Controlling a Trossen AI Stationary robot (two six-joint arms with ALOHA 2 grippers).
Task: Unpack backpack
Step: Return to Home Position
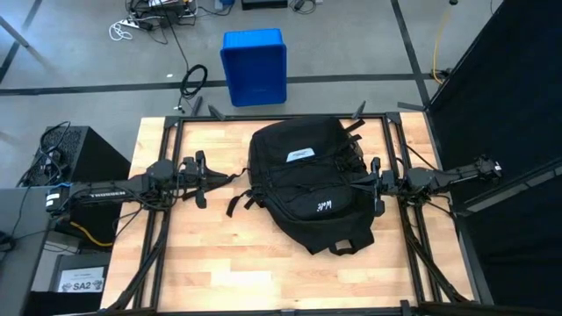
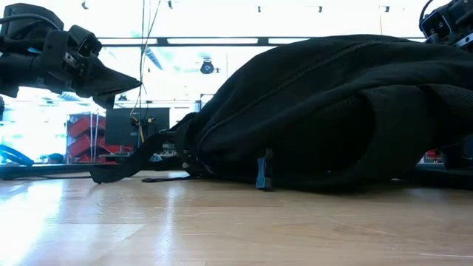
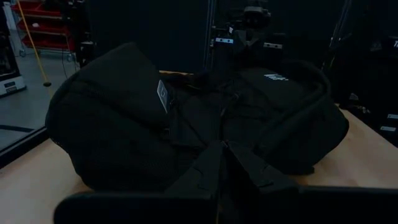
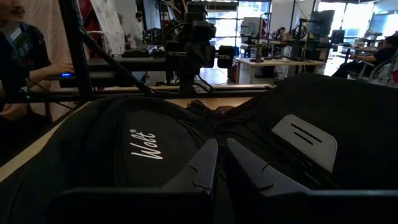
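Wood desk (image 1: 193,263): carries only the pack in the high view, with bare boards toward the near edge.
Backpack (image 1: 303,189): black fabric, lying flat mid-desk between the two arms, label side up. Looks zipped, so unpacking reads as not yet begun, judging by that alone.
Blue bin (image 1: 255,66): on the floor beyond the far edge, well apart from both arms, so no risk there.
Left hand (image 1: 200,180): fingers together, holding nothing, raised off the desk just beside the pack's left side.
Right hand (image 1: 378,186): fingers together, empty, close against the pack's right side. Can't tell if it is touching.
Strap (image 1: 235,204): loose and trailing toward the left hand. Main risk: if the arm pulls back low, a finger could hook it and drag the pack.
Cords (image 1: 354,151): slack on the right side. Same snag risk for the right hand — lifting clear first looks safer.
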